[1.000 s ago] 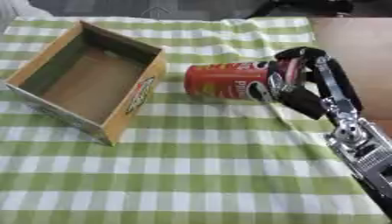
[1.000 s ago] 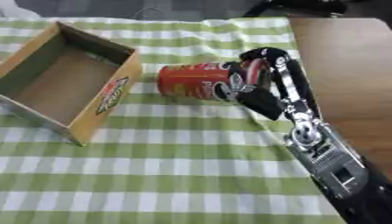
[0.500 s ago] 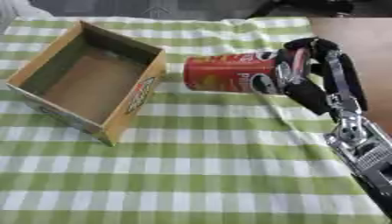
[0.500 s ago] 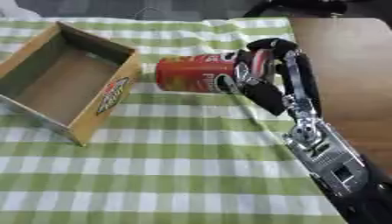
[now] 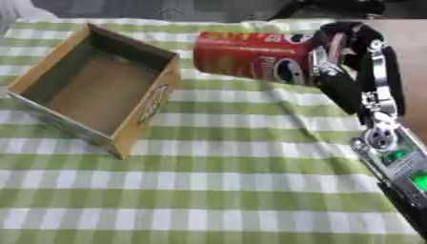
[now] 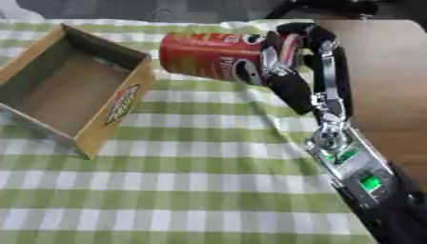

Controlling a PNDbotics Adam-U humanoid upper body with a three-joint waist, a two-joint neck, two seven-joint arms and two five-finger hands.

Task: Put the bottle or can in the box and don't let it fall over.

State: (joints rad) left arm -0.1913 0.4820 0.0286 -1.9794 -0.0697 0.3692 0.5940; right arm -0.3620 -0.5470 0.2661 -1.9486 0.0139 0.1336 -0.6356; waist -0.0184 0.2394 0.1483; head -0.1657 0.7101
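A red crisp can (image 5: 250, 56) hangs on its side above the green checked cloth, its free end pointing left toward the box. My right hand (image 5: 346, 59) is shut on the can's right end, fingers curled over it. The open cardboard box (image 5: 93, 88) sits at the left, empty, with a logo on its near right wall. The can's left end is just right of the box's right wall and higher than it. My left hand shows in no view.
The green and white checked cloth (image 5: 208, 190) covers the table. Bare brown tabletop (image 6: 392, 86) lies to the right of the cloth. My right forearm (image 6: 359, 176) runs down to the lower right corner.
My right hand has lifted the can off the cloth and carried it up and toward the camera, still lying sideways. The box has stayed in place.
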